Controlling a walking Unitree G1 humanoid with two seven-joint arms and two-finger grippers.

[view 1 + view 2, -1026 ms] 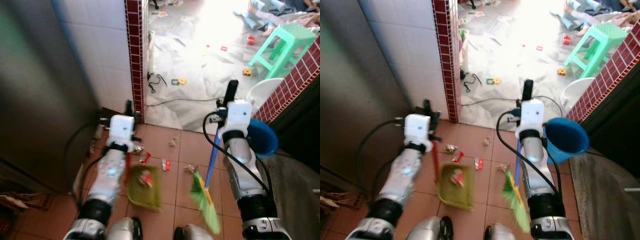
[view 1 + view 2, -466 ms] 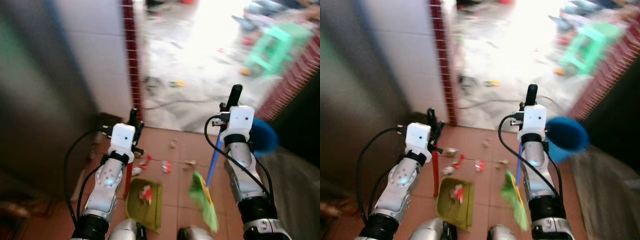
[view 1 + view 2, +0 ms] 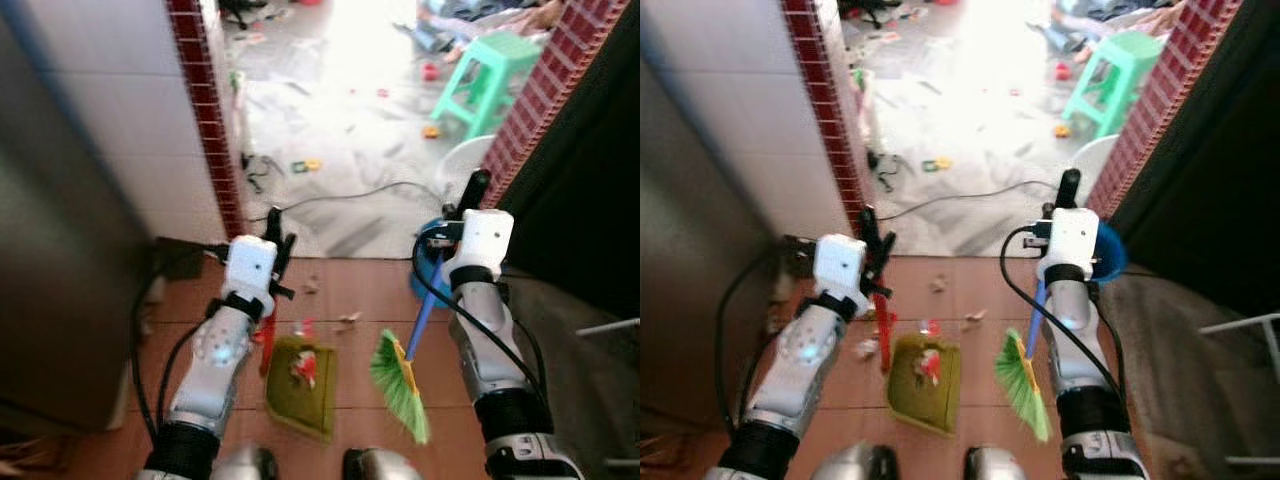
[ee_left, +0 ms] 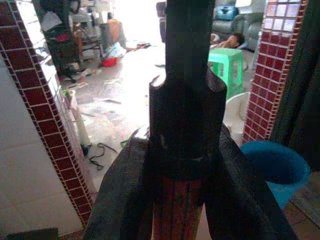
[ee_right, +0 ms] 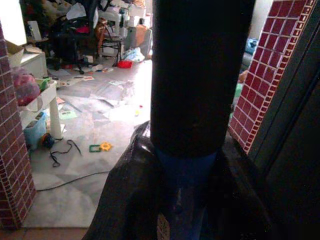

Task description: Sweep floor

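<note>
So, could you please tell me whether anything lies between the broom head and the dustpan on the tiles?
Nothing visible does. The green broom head sits just right of the green dustpan, with bare tile between them. Loose scraps lie farther ahead.

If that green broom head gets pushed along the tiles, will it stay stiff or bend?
The fanned green bristle broom head would probably flex and splay, since its bristles look thin and loose. Its blue handle, clamped in the right tool, looks rigid. The whole broom seems light.
</note>
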